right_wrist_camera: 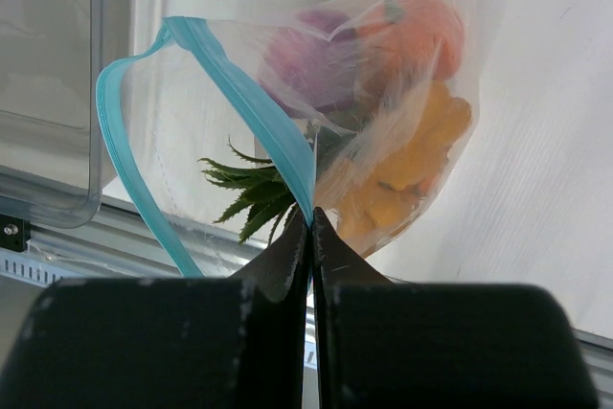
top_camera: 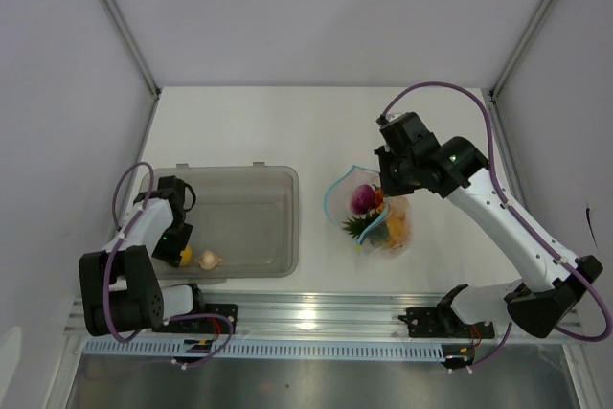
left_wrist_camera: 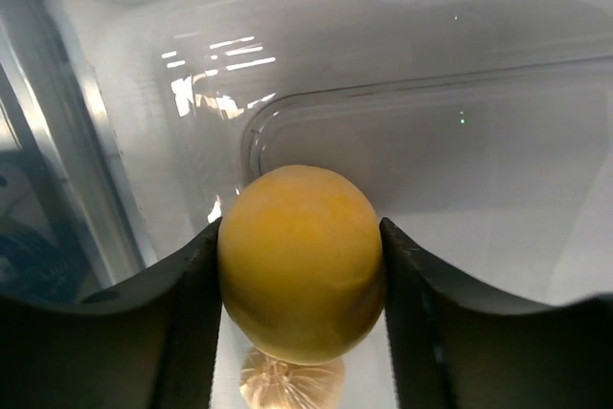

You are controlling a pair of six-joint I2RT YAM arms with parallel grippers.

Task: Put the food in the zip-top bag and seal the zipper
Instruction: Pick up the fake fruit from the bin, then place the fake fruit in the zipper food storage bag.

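On my left, the left gripper (top_camera: 180, 252) reaches down into the near-left corner of the translucent grey tub (top_camera: 251, 175). Its wrist camera shows the two dark fingers (left_wrist_camera: 187, 332) pressed against either side of the yellow lemon (left_wrist_camera: 302, 261), so that gripper is clamped on the lemon. From above, the pale garlic bulb (top_camera: 209, 259) lies on the tub floor just to the right of the lemon. A pale ribbed shape under the lemon in the wrist view may be that bulb or a reflection; I cannot tell which.

Right of the tub, on the white table (top_camera: 287, 122), sits the zip-top bag (top_camera: 388, 237), well apart from the tub wall. Its mouth is unsealed: the light-blue zipper (right_wrist_camera: 249, 102) swings out in a wide loop toward the tub. Through the clear plastic I see the purple onion (right_wrist_camera: 306, 59), an orange fruit (right_wrist_camera: 426, 26) beside it, a yellow-orange piece (right_wrist_camera: 412, 160) lower down and the spiky green leaves (right_wrist_camera: 251, 196) near the mouth.

The right gripper (right_wrist_camera: 311, 232) comes in over the bag from the far right, its fingers closed flat together on the bag's edge at the blue strip, with plastic pinched between them
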